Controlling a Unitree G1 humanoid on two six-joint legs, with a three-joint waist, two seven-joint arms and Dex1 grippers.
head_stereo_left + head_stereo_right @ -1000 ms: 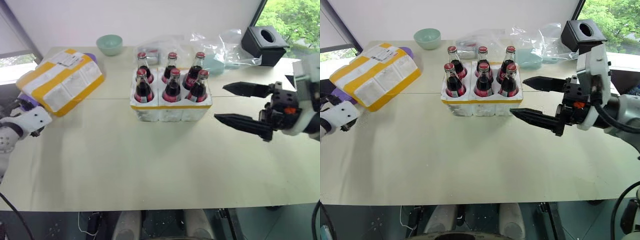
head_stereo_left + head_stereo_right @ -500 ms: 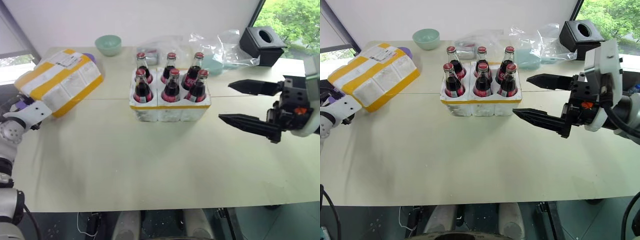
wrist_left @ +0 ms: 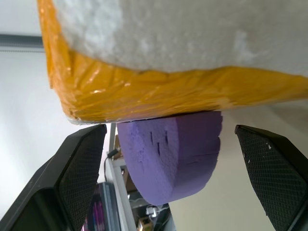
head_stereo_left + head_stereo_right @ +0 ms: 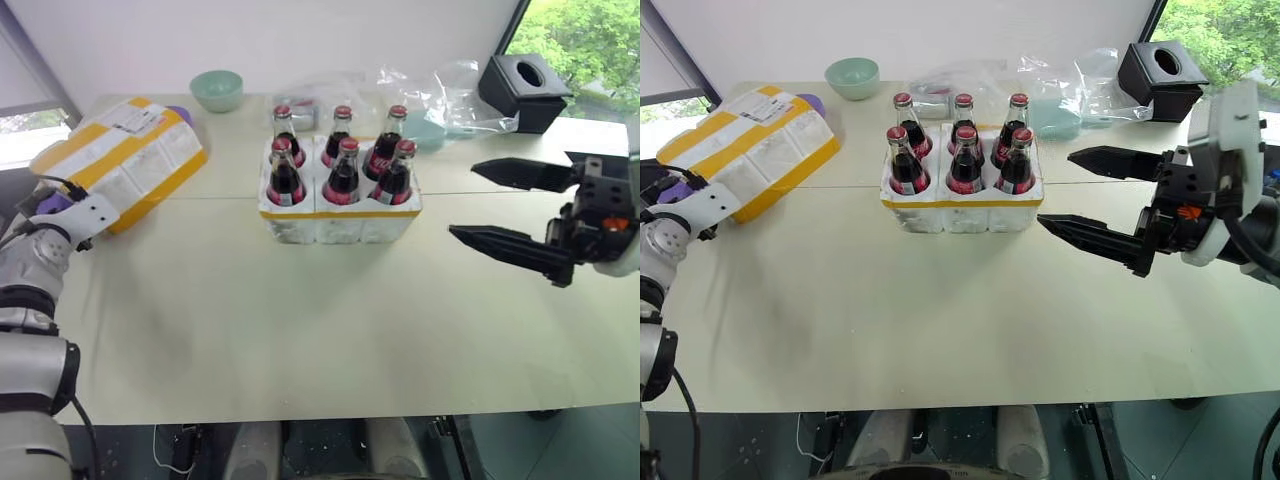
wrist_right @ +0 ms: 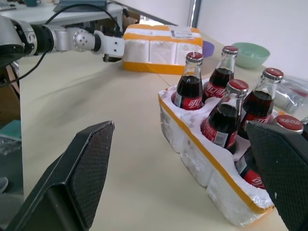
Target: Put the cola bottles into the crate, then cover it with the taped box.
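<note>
Left wrist view has the left gripper (image 3: 168,159), jaws spread wide, nosing up to the yellow-taped white styrofoam box (image 4: 120,170) at the worktop's (image 4: 300,330) left edge, probably light yet crumbly, best pinched across its near rim.

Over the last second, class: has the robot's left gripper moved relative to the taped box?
Yes. The left gripper has moved forward, up to the near edge of the taped box, its fingers open.

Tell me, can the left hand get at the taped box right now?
Probably yes. The left hand is open at the near end of the taped box, which rests tilted on a purple foam disc, and nothing blocks it.
</note>
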